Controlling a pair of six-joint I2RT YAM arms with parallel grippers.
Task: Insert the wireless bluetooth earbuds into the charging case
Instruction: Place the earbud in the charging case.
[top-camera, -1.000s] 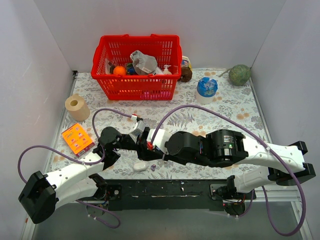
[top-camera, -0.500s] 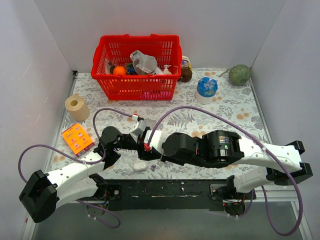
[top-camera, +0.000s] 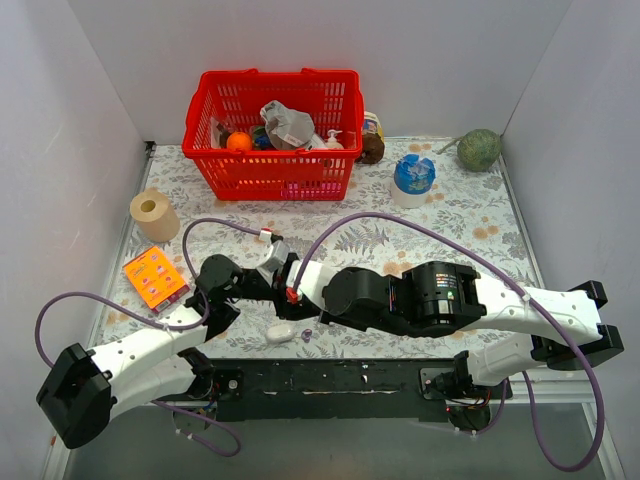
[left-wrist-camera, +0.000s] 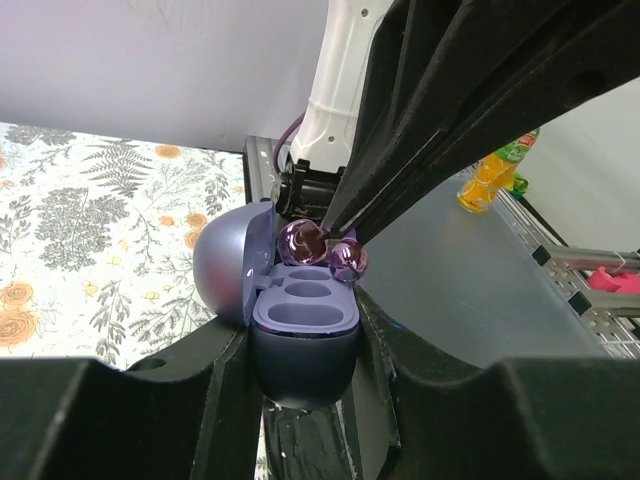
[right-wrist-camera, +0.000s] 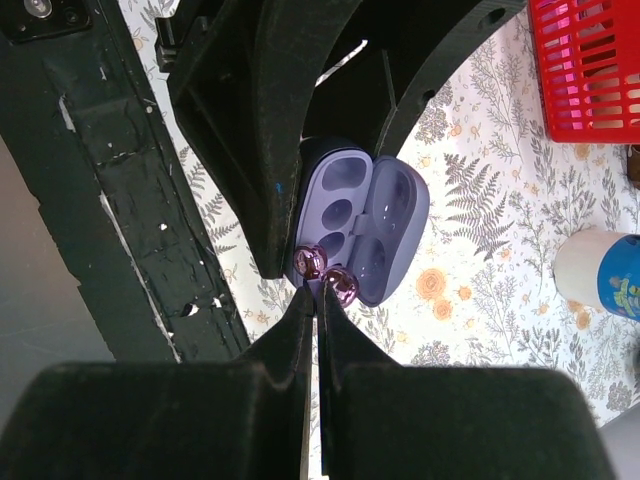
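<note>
The charging case (left-wrist-camera: 305, 335) is lavender-blue, its lid (left-wrist-camera: 225, 270) swung open to the left and its sockets showing empty. My left gripper (left-wrist-camera: 305, 350) is shut on the case body, one finger on each side. Two shiny purple earbuds (left-wrist-camera: 302, 243) hang just above the far sockets, touching the rim, pinched at the tips of my right gripper (right-wrist-camera: 318, 288), which is shut on them. From the right wrist the earbuds (right-wrist-camera: 309, 262) sit at the near edge of the open case (right-wrist-camera: 365, 215). From above, both grippers meet near the table's front (top-camera: 288, 282).
A white oval object (top-camera: 282, 332) and a tiny purple piece (top-camera: 306, 336) lie at the front edge. An orange box (top-camera: 155, 277) and a paper roll (top-camera: 154, 214) stand left. A red basket (top-camera: 270, 135), a cup (top-camera: 413, 178) and a green ball (top-camera: 479, 149) are at the back.
The right arm has slid a little to the left, toward the left gripper. The case stays held in place.
</note>
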